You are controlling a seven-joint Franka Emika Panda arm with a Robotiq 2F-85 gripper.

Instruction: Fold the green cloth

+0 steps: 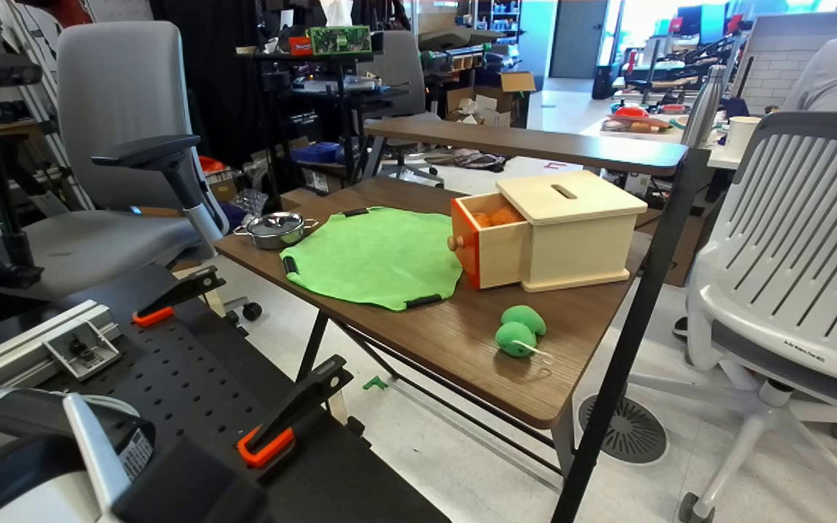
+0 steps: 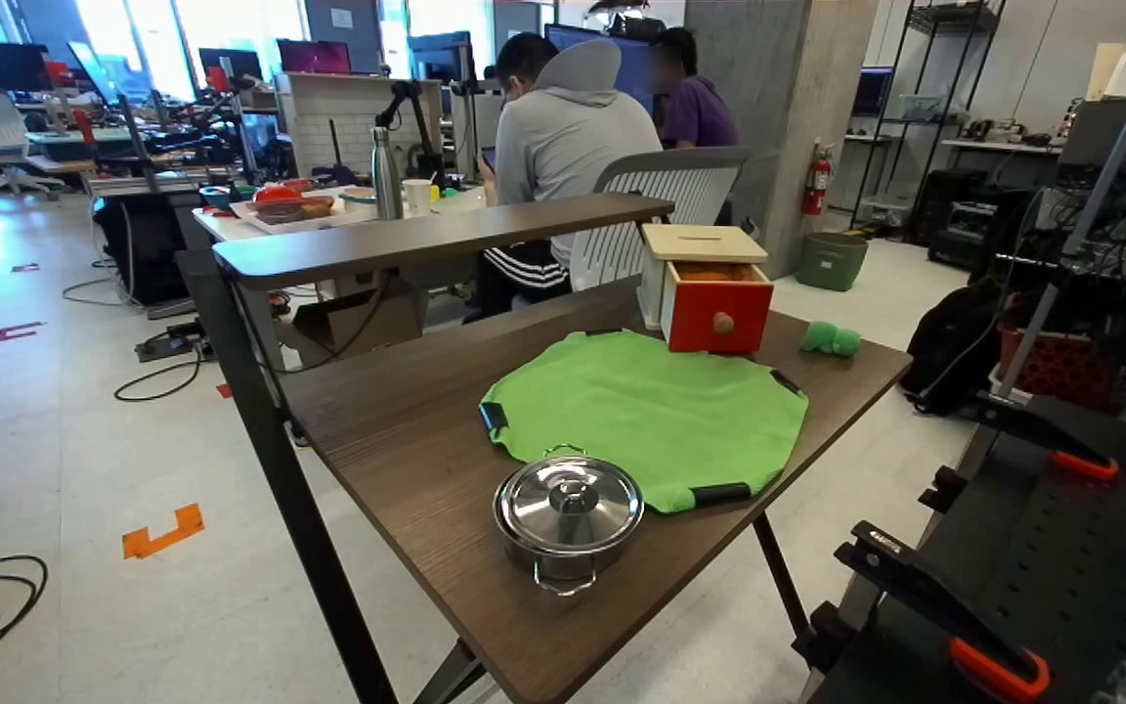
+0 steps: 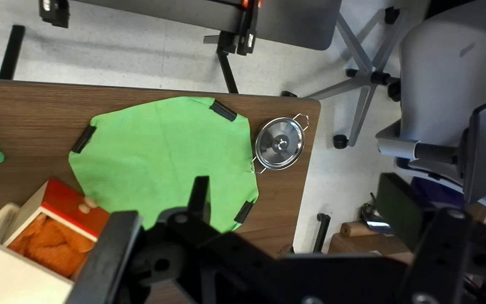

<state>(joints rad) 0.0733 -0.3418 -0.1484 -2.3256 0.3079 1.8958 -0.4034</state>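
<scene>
Green cloth: it lies spread flat on the desk.
Tool: its two fingers stand wide apart, seen in the wrist view.
Lidded metal pot: in this view, just right of the cloth.
Wooden box: in an exterior view, right of the cloth, its drawer standing out.

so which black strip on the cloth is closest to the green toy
On the green cloth, the black strip near the red drawer, on the same side as the toy. Two others sit toward the pot, the fourth on the drawer's other side.
</scene>
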